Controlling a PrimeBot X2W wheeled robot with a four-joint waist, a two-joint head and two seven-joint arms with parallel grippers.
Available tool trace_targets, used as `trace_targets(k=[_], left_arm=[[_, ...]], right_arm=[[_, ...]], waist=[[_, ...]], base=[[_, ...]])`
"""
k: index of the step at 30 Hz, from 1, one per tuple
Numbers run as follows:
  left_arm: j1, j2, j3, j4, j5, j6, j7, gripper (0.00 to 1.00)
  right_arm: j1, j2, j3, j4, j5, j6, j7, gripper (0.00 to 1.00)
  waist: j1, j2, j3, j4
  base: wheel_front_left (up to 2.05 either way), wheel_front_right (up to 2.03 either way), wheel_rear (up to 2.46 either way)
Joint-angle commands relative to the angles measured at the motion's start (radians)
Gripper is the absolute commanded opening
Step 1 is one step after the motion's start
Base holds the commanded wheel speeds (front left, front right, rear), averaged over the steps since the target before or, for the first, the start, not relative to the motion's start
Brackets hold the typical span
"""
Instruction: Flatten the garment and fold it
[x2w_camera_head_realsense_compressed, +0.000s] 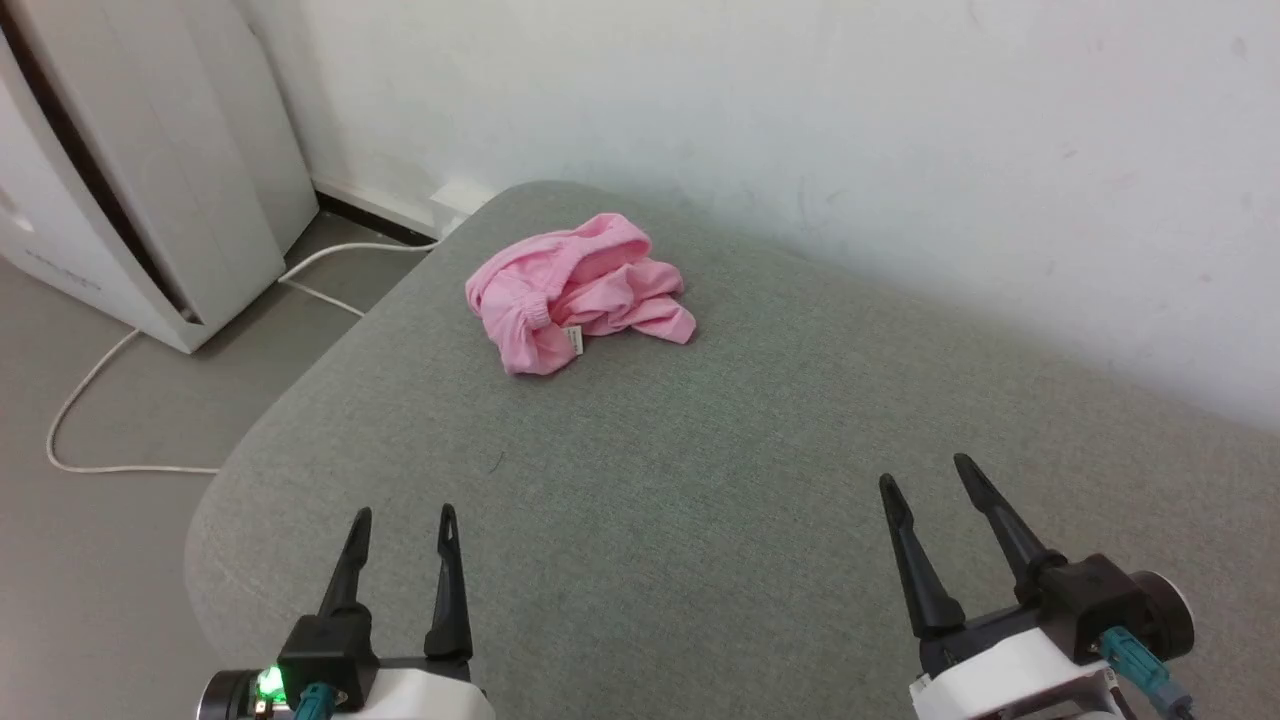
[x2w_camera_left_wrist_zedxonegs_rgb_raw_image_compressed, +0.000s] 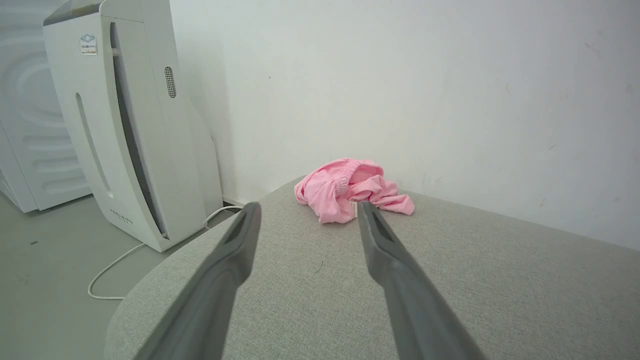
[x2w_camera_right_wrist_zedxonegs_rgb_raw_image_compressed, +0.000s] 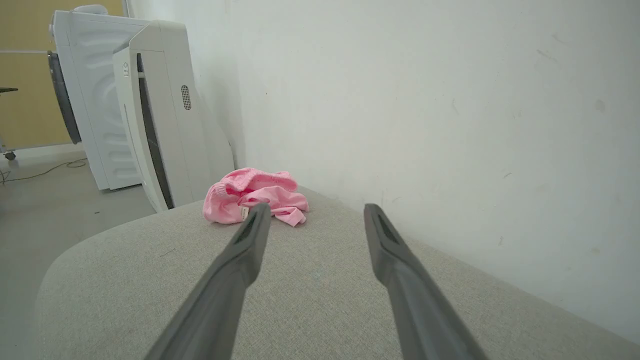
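Our left hand hovers well above the near left part of the grey cushion, close to its rounded near-left corner. Its two dark fingers point away from us toward the far edge, spread wide with nothing between them. Our right hand sits over the near right part of the cushion, its fingers angled slightly to the left. It too is wide open and holds nothing. Neither hand touches the cloth.

Ahead of both hands lies a broad stretch of bare cushion. The pink garment lies crumpled in a heap near the far left corner, well apart from both hands and closer to the left one. A gathered hem shows on the heap's left side, and a small white label hangs at its near edge.

The cushion's far edge runs along a white wall, so there is little room behind the garment. The left edge curves down to the grey floor. There a white cable loops past a tall white appliance standing in the corner.
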Motion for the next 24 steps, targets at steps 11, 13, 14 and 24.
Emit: trace_targets(k=[11, 13, 14, 24], left_arm=[[-0.001, -0.001, -0.026, -0.006, -0.027, 0.023, -0.014, 1.00], [-0.002, -0.001, -0.028, -0.007, -0.029, 0.024, -0.014, 1.00], [-0.004, -0.001, -0.032, -0.009, -0.030, 0.023, -0.014, 1.00], [-0.154, 0.029, -0.039, 0.090, -0.017, -0.038, -0.010, 1.00]], right_arm=[[0.002, 0.003, 0.002, 0.001, -0.009, -0.001, -0.014, 1.00], [0.002, 0.003, -0.001, 0.001, -0.012, -0.001, -0.014, 1.00], [0.001, 0.003, -0.005, 0.000, -0.016, -0.001, -0.014, 1.00], [-0.029, -0.006, 0.002, -0.025, -0.069, -0.001, -0.014, 1.00]], waist=[[0.0000, 0.0000, 0.037, 0.009], [0.0000, 0.0000, 0.041, 0.008], [0.0000, 0.0000, 0.047, 0.006], [0.0000, 0.0000, 0.150, -0.045]], base=[[0.00, 0.00, 0.00], [0.00, 0.00, 0.00], [0.00, 0.00, 0.00], [0.00, 0.00, 0.00]])
